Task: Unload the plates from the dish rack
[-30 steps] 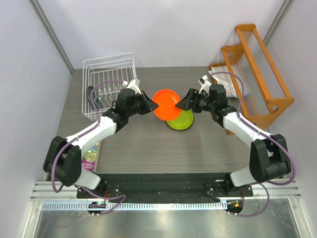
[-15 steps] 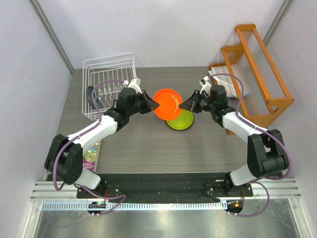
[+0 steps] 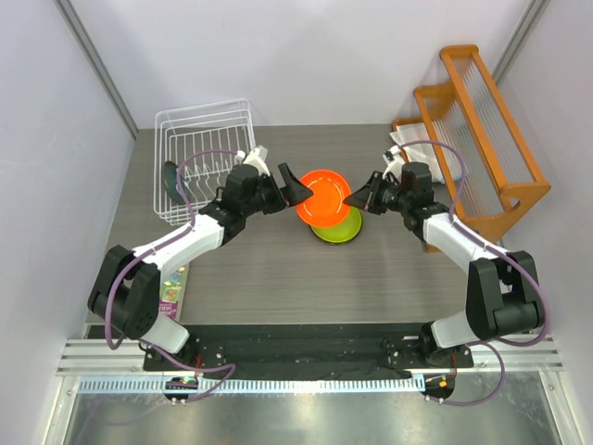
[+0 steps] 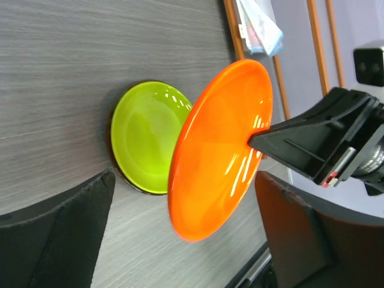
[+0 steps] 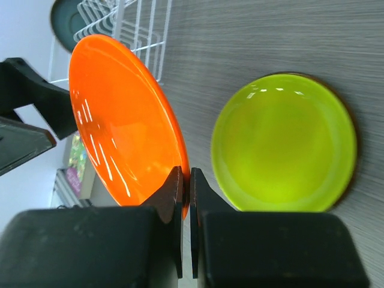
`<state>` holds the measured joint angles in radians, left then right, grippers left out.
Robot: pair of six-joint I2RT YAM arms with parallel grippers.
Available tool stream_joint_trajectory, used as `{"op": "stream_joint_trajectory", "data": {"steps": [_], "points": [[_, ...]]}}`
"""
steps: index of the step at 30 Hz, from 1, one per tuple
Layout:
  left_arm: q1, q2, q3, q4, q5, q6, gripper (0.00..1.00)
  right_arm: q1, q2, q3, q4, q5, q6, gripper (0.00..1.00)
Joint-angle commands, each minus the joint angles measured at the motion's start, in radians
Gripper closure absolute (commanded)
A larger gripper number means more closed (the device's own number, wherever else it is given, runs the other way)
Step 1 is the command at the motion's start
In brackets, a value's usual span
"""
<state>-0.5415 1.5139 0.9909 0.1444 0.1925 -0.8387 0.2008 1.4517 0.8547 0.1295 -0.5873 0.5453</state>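
The orange plate [image 3: 324, 195] hangs tilted on edge above the table, with my right gripper [image 3: 353, 197] shut on its right rim [image 5: 185, 180]. My left gripper [image 3: 290, 186] stands open just left of the plate, its fingers [image 4: 60, 240] either side of the plate's near edge [image 4: 219, 150] without touching it. Under and beside the orange plate, the lime green plate [image 3: 341, 227] lies flat on the table [image 4: 147, 135] [image 5: 282, 144]. The white wire dish rack [image 3: 199, 153] stands at the back left with a dark teal plate [image 3: 172, 176] upright in it [image 5: 69, 15].
An orange wooden rack with clear slats [image 3: 482, 130] fills the back right, a white-and-blue packet [image 3: 405, 144] beside it. A colourful booklet [image 3: 169, 295] lies at the table's near left edge. Grey walls close in on both sides.
My right gripper shut on the orange plate's rim, then my left gripper opened and let go of it. The plate shifted slightly to the right.
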Motion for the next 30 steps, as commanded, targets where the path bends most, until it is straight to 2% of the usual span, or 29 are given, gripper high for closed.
{"op": "stream_joint_trajectory", "data": {"steps": [1,4,6,8,9,13,18,30], "points": [[-0.003,-0.056,0.015,-0.009,-0.082,0.059,0.01,-0.035,-0.06,0.012,-0.065,0.084,-0.056,0.99],[-0.003,-0.102,0.034,-0.113,-0.224,0.157,0.0,-0.04,-0.048,0.04,-0.167,0.164,-0.113,0.99],[-0.003,-0.139,0.049,-0.184,-0.391,0.241,0.0,-0.04,-0.028,0.058,-0.206,0.219,-0.146,0.99],[-0.003,-0.158,0.077,-0.273,-0.519,0.291,0.0,-0.041,-0.016,0.063,-0.228,0.233,-0.159,0.99],[-0.003,-0.164,0.084,-0.295,-0.638,0.312,0.01,-0.041,-0.001,0.063,-0.231,0.247,-0.162,0.99],[0.0,-0.182,0.123,-0.347,-0.846,0.438,0.01,-0.041,0.042,0.078,-0.231,0.244,-0.169,0.99],[0.025,-0.19,0.149,-0.362,-0.909,0.467,0.01,-0.041,0.114,0.13,-0.231,0.222,-0.171,0.99],[0.048,-0.227,0.14,-0.378,-0.921,0.477,0.01,-0.041,0.233,0.184,-0.234,0.15,-0.17,0.98]]}}
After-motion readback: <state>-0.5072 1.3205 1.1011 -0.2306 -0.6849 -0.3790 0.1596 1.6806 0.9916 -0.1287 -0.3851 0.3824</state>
